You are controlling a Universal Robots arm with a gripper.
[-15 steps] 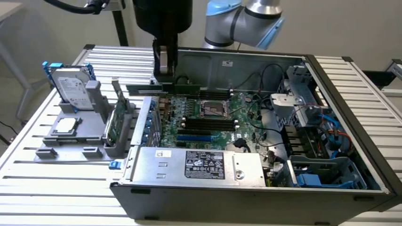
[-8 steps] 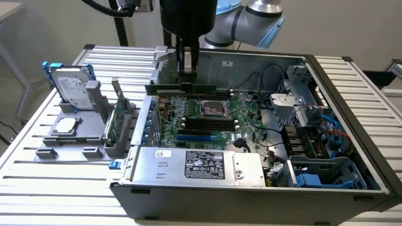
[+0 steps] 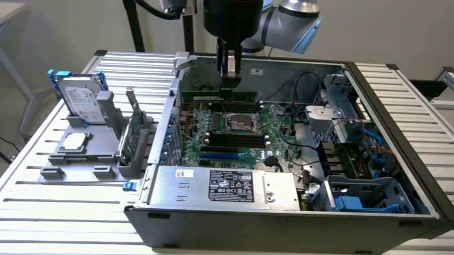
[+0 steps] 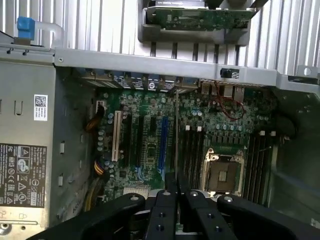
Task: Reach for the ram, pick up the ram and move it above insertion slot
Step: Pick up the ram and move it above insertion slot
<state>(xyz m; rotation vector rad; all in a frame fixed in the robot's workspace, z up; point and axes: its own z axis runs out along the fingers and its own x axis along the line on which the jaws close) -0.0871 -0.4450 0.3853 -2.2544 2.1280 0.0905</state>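
The ram hangs edge-up inside the open computer case, a thin green stick held level above the motherboard, well out from the back wall of the case and to the side of the empty processor socket. The claw comes straight down from the arm and pinches the ram by its top edge, fingers pressed onto it. From the wrist view the ram is edge-on, no more than a pale line running out from between the black fingers, so its chips cannot be made out there. Below it lie the dark memory slots and a blue slot. The case also holds a grey power supply with a label at the front, tangled cables and a blue drive cage toward the exterior view's right. Outside the case, on the ribbed metal surface, a grey holder carries a hard drive standing upright, a square chip lying flat, and a green card on edge, partly hidden by its slot.
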